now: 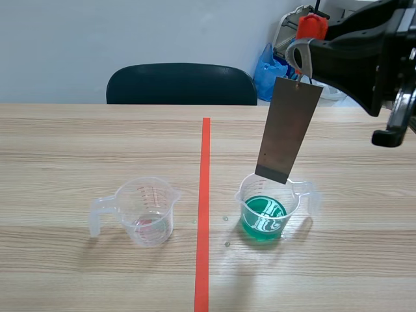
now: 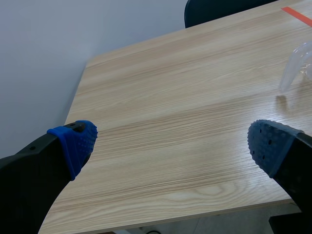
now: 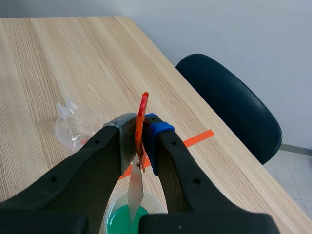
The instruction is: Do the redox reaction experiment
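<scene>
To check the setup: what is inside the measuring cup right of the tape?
Green liquid lies at the bottom of the measuring cup. The hanging metal strip hides part of its far rim.

Your right gripper point(image 1: 301, 57) holds a metal plate point(image 1: 288, 130) tilted above the green-liquid measuring cup point(image 1: 294, 197). Another measuring cup point(image 1: 146, 211) stands left of the tape line point(image 1: 205, 208).
</scene>
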Motion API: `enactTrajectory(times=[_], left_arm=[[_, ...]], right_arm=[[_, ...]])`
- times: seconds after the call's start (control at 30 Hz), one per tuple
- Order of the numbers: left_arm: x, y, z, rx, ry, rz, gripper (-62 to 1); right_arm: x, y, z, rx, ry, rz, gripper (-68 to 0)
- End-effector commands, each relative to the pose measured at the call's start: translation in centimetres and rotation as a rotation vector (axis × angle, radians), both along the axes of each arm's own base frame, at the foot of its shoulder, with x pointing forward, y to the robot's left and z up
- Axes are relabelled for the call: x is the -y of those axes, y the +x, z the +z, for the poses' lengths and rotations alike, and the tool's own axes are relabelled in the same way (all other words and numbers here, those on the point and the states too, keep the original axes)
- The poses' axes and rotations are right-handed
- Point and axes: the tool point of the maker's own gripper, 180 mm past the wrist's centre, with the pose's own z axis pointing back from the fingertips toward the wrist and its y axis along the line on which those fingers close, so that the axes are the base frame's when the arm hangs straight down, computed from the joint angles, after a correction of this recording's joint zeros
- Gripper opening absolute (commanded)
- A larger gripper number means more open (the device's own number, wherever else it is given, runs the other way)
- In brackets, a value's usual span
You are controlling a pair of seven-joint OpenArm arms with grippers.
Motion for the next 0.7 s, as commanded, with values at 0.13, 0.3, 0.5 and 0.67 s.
enactTrajectory(times=[0.13,0.3,0.5,0.67], left_arm=[[0.0,0.0,0.4,0.022,-0.005,0.007,1.4],[0.0,0.0,0.4,0.023,-0.005,0.007,1.4],[0.0,0.0,0.4,0.023,-0.005,0.007,1.4],[0.0,0.0,0.4,0.022,-0.005,0.006,1.4]], right_arm=[[-0.2,0.1,1.4,0.045,0.008,0.006,-66.9],[-0.3,0.2,1.7,0.056,0.009,0.010,-66.9],[-1.4,0.3,2.1,0.068,0.007,0.044,-66.9],[-2.8,0.2,2.5,0.081,0.019,0.087,-66.9]])
